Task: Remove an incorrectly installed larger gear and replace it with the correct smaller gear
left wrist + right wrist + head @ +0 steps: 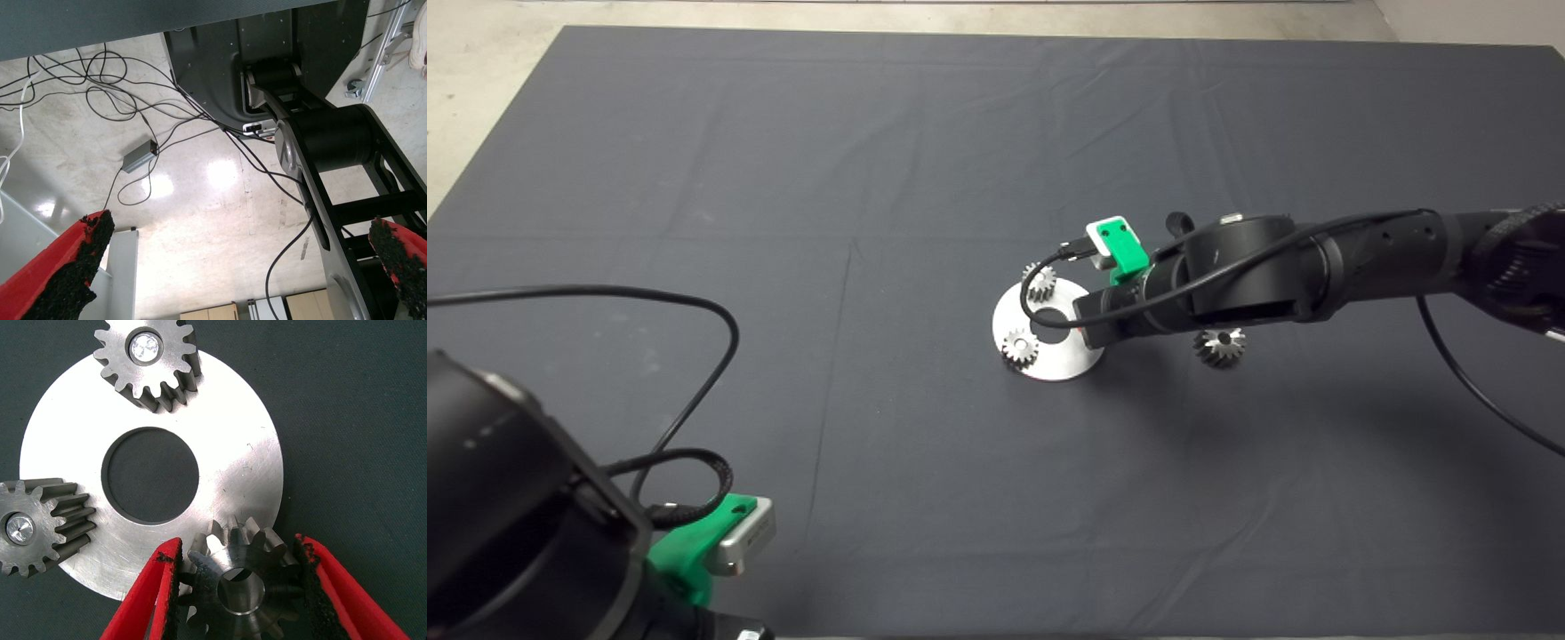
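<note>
My right gripper (237, 550) is shut on the smaller gear (240, 587), its red fingers (150, 593) pressing on both sides. It holds the gear over the rim of a round steel plate (233, 460) with a centre hole. No pin shows in the held gear's hole. In the head view the right gripper (1087, 331) is at the plate's (1049, 363) right edge, and the arm hides the held gear. The larger gear (1220, 347) lies on the mat right of the plate. My left gripper (720, 533) is parked at the lower left, open and empty.
Two more small gears sit on pins on the plate (1040, 283) (1020, 347); the right wrist view shows them too (148, 360) (37, 527). A black cable (694, 311) loops over the mat at the left. The left wrist view shows floor, cables and the robot's base.
</note>
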